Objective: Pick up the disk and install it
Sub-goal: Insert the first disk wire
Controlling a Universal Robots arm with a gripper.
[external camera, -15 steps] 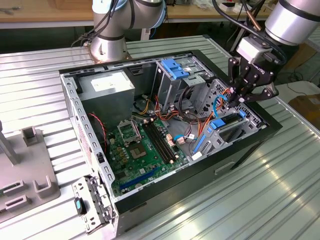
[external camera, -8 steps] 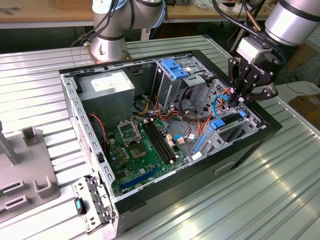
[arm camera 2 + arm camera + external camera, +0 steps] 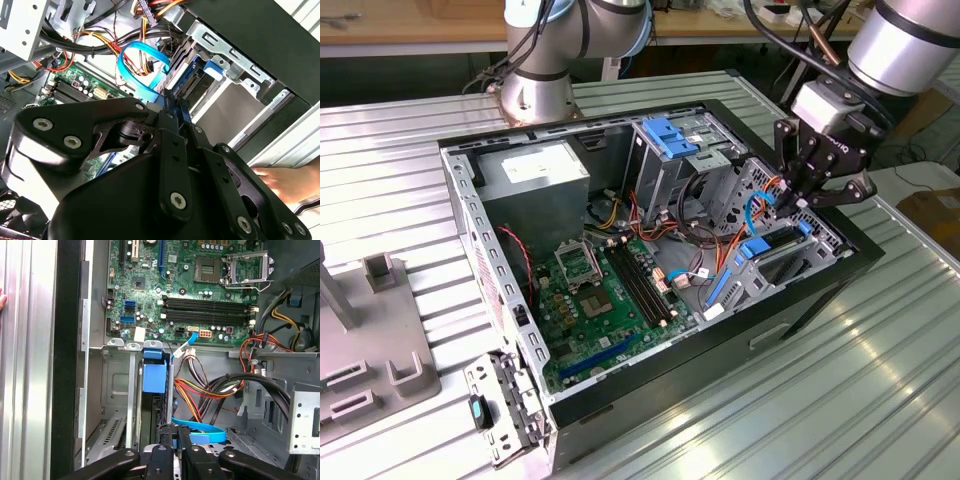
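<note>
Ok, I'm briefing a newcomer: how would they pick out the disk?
Find the open computer case on the table. At its end toward the exterior view's right, the gripper is beside the disk in the drive cage. It is a dark slab edged by long blue rails, unlike the short ribbed blue latch farther back.

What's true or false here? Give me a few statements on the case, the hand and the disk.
1. The computer case is open, its motherboard exposed. True.
2. The hand hangs over the grey power supply. False: it is at the drive bay, on the exterior view's right.
3. The disk lies on the table outside the case. False: it sits in the drive bay, by the hand.
4. A light blue flat cable runs close to the hand. True.
5. The CPU socket carries a fan. False: it is bare.
</note>
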